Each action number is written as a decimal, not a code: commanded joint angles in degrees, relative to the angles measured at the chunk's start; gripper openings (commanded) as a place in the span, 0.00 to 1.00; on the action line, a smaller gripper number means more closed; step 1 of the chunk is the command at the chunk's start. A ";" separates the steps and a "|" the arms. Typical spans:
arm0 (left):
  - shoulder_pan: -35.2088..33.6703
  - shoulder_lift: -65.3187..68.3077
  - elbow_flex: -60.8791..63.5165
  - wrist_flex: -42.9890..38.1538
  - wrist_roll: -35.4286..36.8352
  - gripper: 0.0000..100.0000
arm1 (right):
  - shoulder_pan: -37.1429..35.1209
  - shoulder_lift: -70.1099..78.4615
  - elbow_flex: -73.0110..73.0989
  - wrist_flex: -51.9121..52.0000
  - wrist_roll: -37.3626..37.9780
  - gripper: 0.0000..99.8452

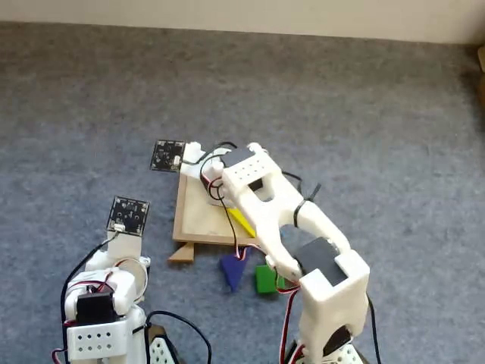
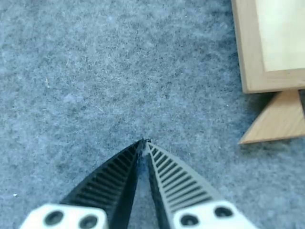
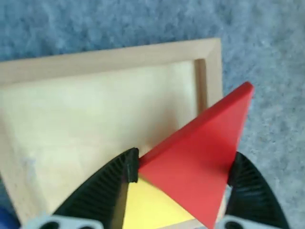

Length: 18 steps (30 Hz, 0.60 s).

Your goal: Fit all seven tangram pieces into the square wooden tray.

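The square wooden tray (image 3: 119,57) lies under my right gripper (image 3: 183,167), which is shut on a red triangle (image 3: 200,152). The red triangle hangs tilted over the tray's corner and rim. A yellow piece (image 3: 147,205) lies in the tray just below it. In the high view the right arm stretches over the tray (image 1: 184,220), with the yellow piece (image 1: 241,222) near the tray's right side. A bare wooden triangle (image 1: 182,252), a blue piece (image 1: 233,271) and a green piece (image 1: 265,279) lie on the carpet in front of the tray. My left gripper (image 2: 144,141) is shut and empty above the carpet, left of the tray corner (image 2: 248,52) and the wooden triangle (image 2: 276,119).
Grey carpet covers the whole floor, with free room left of and beyond the tray. The left arm (image 1: 102,299) sits folded at the near left. A sliver of the blue piece (image 3: 5,222) shows beside the tray rim.
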 commanded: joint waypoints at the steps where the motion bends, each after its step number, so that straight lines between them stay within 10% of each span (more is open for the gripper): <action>1: -0.40 -1.71 1.19 0.44 0.53 0.01 | -1.63 -1.54 -1.71 3.91 0.09 0.29; 18: -0.40 -1.71 1.19 0.44 0.53 0.01 | -1.45 -1.36 -23.87 24.40 -4.04 0.20</action>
